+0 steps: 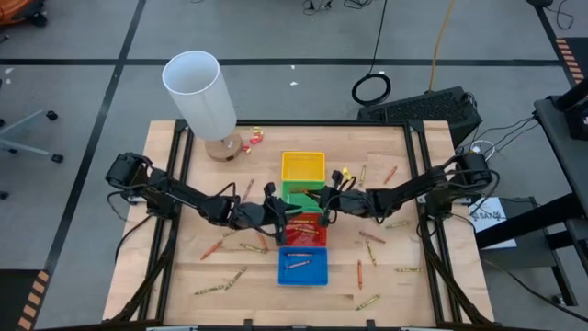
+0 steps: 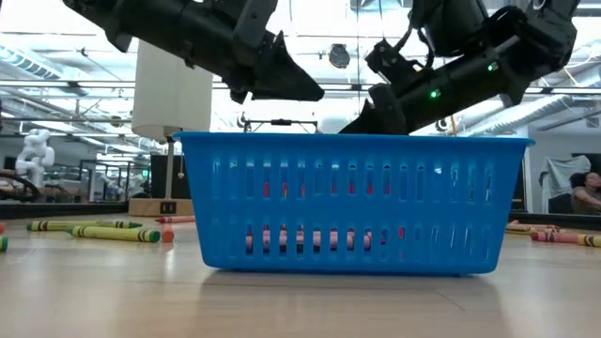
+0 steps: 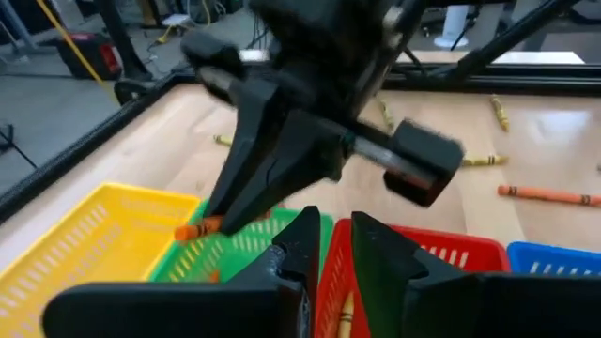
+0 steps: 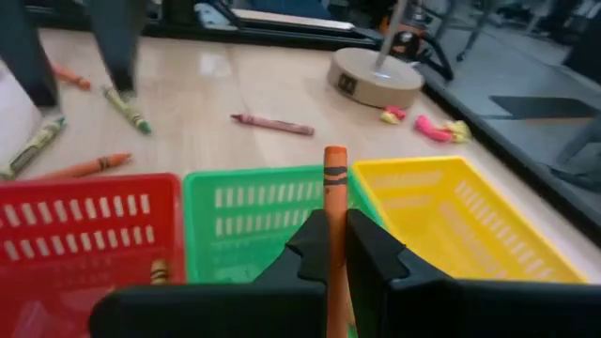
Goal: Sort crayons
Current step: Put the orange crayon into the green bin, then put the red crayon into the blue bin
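While a few crayons are already lying in the blue tray (image 1: 303, 267) and many are littering the table (image 1: 184, 276), we are clamping an orange crayon (image 4: 335, 235) in our right gripper (image 4: 335, 246) over the green tray (image 4: 254, 221), our left gripper (image 3: 335, 249) narrowly parted.

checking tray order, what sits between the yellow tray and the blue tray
The green tray and then the red tray, in the high view, with both arms' fingers over them.

grey floor (image 1: 83, 37) with black lines, office chair (image 1: 23, 129), bright ceiling lights (image 2: 56, 70)
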You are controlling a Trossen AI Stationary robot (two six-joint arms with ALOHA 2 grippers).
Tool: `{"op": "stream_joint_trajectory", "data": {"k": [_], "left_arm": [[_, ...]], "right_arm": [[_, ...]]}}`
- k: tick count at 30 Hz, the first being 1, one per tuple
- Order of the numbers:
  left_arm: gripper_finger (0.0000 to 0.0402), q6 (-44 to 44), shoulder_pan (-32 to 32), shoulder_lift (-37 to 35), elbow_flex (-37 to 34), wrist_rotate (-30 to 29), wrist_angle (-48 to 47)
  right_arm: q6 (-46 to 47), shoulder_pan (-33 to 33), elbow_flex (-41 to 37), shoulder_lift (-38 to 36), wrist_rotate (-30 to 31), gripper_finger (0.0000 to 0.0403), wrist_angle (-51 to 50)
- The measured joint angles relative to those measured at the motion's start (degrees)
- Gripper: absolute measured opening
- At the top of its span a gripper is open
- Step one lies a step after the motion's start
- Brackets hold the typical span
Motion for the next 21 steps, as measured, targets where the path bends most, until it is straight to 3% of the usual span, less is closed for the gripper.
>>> {"op": "stream_joint_trajectory", "data": {"k": [4, 14, 21], "left_arm": [[0.0054, 0.1, -1.5, 0.0, 0.0, -2.8, -2.6], [0.0054, -2.3, -4.4, -1.5, 0.0, -6.8, -11.9], [0.0054, -11.4, -7.9, -10.9, 0.0, -5.0, -31.7]], "right_arm": [[1.8, -0.6, 0.0, 1.9, 0.0, 0.0022, 1.6], [0.8, -0.2, 0.0, -0.6, 0.1, 0.0124, 0.8], [0.9, 2.8, 0.0, -5.9, 0.0, 0.0140, -5.1]]}}
